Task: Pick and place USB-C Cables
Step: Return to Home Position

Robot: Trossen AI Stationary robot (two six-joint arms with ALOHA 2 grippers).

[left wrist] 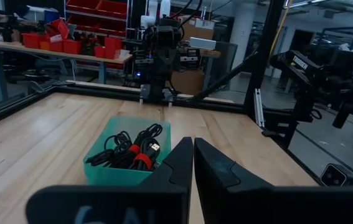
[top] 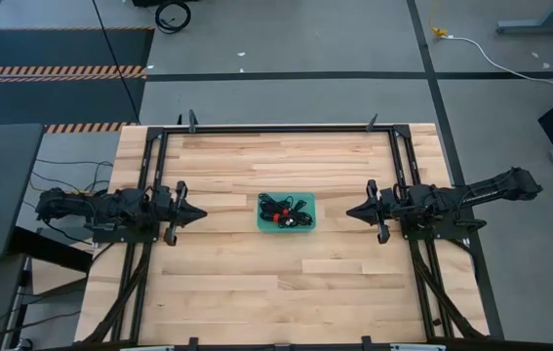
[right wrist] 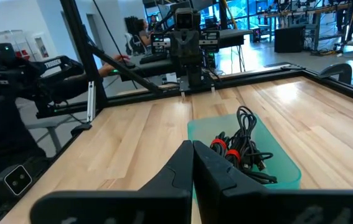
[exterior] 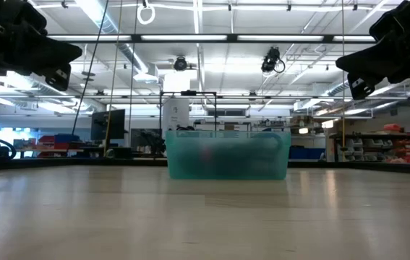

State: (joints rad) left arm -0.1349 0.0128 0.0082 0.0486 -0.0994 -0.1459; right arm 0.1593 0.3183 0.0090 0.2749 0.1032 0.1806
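A small teal bin (top: pixel 286 212) stands at the table's middle and holds several black USB-C cable bundles (top: pixel 283 207) with red ties; they lie piled on its floor. The left wrist view shows the bundles (left wrist: pixel 131 151) in the bin (left wrist: pixel 108 173); so does the right wrist view, cables (right wrist: pixel 241 148). My left gripper (top: pixel 202 213) hovers left of the bin, shut, fingers pointing at it. My right gripper (top: pixel 350 212) hovers right of the bin, shut, mirroring it. In the low view the bin (exterior: pixel 226 154) sits between both raised grippers.
A black frame rail (top: pixel 286 129) runs along the table's far edge and down both sides beside the arm bases. Bare wood (top: pixel 286 292) lies all around the bin. Off the table, a white cable with a yellow end (top: pixel 471 41) lies on the floor.
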